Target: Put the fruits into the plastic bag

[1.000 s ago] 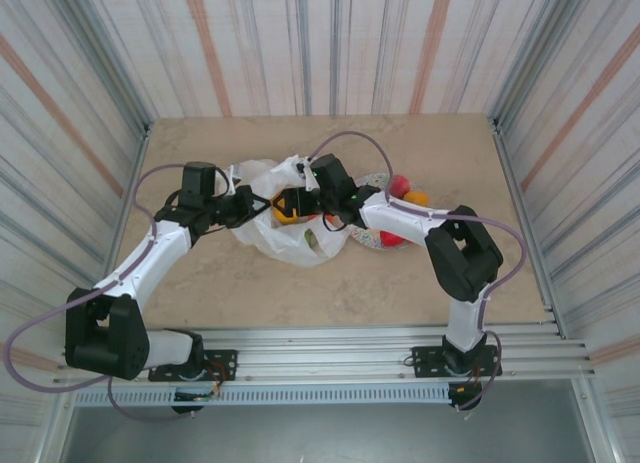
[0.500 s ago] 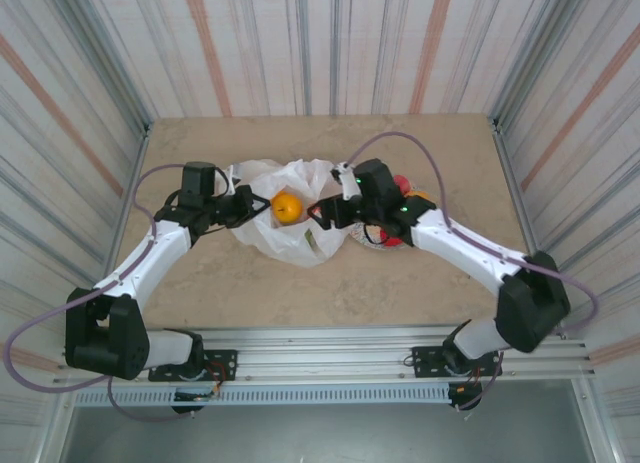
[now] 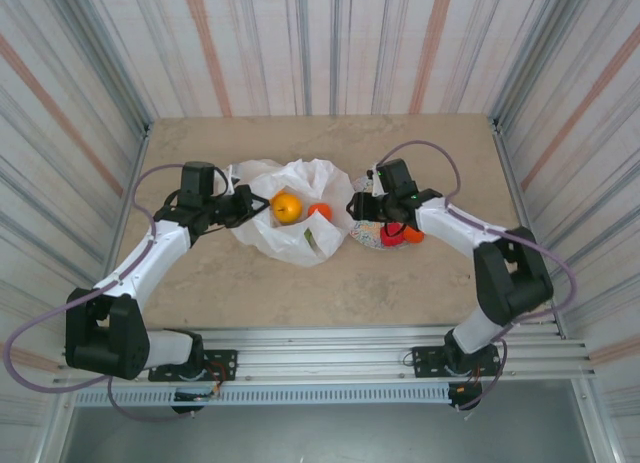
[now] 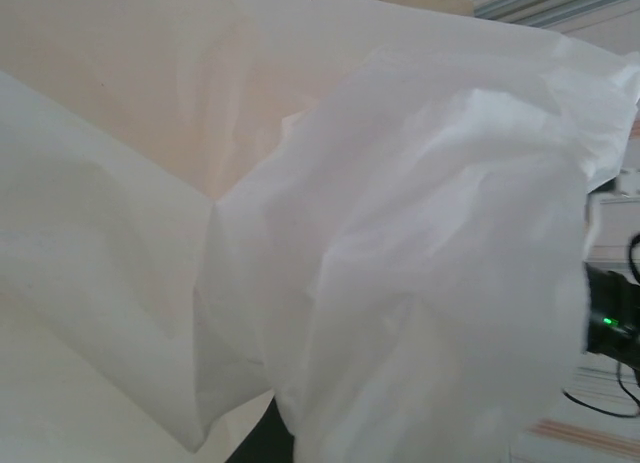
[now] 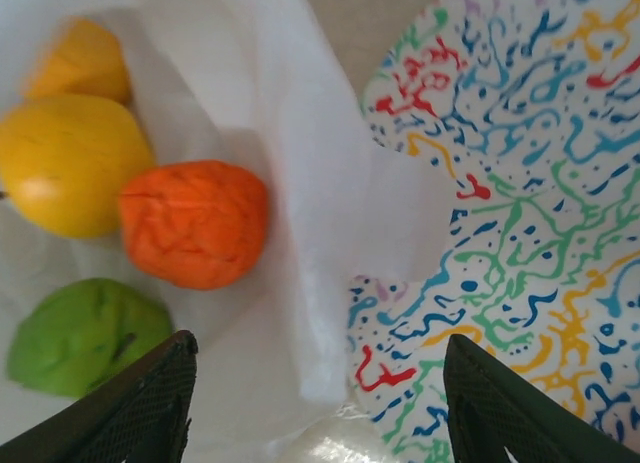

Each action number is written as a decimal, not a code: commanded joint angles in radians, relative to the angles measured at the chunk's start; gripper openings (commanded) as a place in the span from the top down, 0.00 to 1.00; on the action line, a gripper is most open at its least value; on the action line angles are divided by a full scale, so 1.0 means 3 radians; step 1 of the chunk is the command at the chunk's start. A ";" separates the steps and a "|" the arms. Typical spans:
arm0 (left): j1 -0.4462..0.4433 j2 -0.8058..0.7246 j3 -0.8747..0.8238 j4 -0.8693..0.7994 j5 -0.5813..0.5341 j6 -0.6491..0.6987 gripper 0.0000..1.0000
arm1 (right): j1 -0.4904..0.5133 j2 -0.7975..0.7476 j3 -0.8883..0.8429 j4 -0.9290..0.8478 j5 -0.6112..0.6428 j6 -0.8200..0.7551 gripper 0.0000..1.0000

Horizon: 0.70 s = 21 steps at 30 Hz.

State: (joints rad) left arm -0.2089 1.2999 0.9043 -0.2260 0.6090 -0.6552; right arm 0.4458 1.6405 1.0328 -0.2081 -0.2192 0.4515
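Your right gripper [image 5: 315, 423]: jaws wide, nothing between them, hanging over the spot where plastic bag [image 5: 285, 123] overlaps plate [image 5: 520, 193]. Plate carries multicoloured squiggles, no readable letters. Inside bag, mid-table: yellow fruit [image 5: 70, 163] touching orange fruit [image 5: 195, 223], green fruit [image 5: 85, 333] just below, yellow-orange fruit [image 5: 80, 58] under film. Red fruit [image 3: 392, 236] on plate, beside your right arm. Your left gripper [image 3: 238, 205] at bag's left edge; its jaws are shut, white film covers wrist view.
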 commanded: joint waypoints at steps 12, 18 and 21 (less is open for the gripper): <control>0.0016 0.0020 0.0015 0.0053 0.0047 0.0001 1.00 | 0.0040 0.0319 0.0188 0.0518 -0.0596 0.0324 0.86; 0.0021 -0.0036 0.0004 0.0098 -0.0016 -0.0084 1.00 | 0.0230 -0.0113 0.0262 0.0614 -0.0702 0.0435 1.00; 0.0041 -0.0159 -0.0025 0.0126 -0.0107 -0.0147 1.00 | 0.0298 -0.0270 0.0315 0.0718 -0.0727 0.0519 1.00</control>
State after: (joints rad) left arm -0.2085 1.2987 0.9039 -0.2157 0.5999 -0.6750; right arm 0.5205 1.6093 1.0924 -0.0364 -0.4026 0.5705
